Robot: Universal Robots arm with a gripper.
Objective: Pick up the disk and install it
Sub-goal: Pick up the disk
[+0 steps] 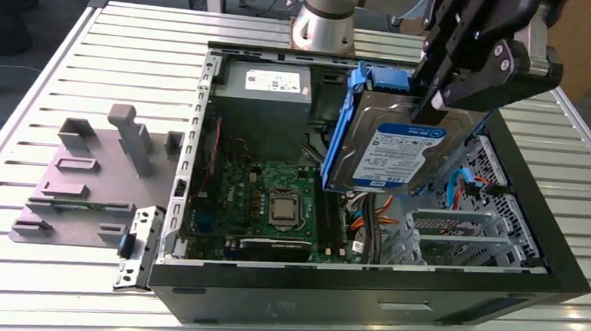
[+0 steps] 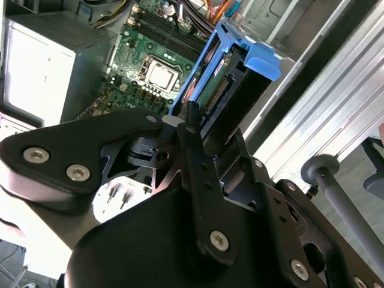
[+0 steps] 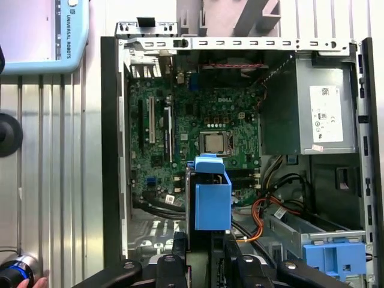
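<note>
The black gripper [image 1: 430,108] was clenched on the upper edge of the flat silver disk [image 1: 397,157] with a white-and-blue label and blue plastic bracket, holding it upright and slightly tilted. The disk hung over the open black computer case [image 1: 370,283], which lay by the slatted metal table's [image 1: 98,72] edge nearest the exterior camera, beside the green motherboard [image 1: 273,198].

- In the exterior view, open room lies above the green board [image 1: 273,202], middle.
- The grey power box [image 1: 263,95] stands tall, upper middle.
- The disk [image 1: 398,152], clamped in the pincer [image 1: 431,104], blocks right of middle.
- The wires [image 1: 365,218] crowd the lower right.
</note>
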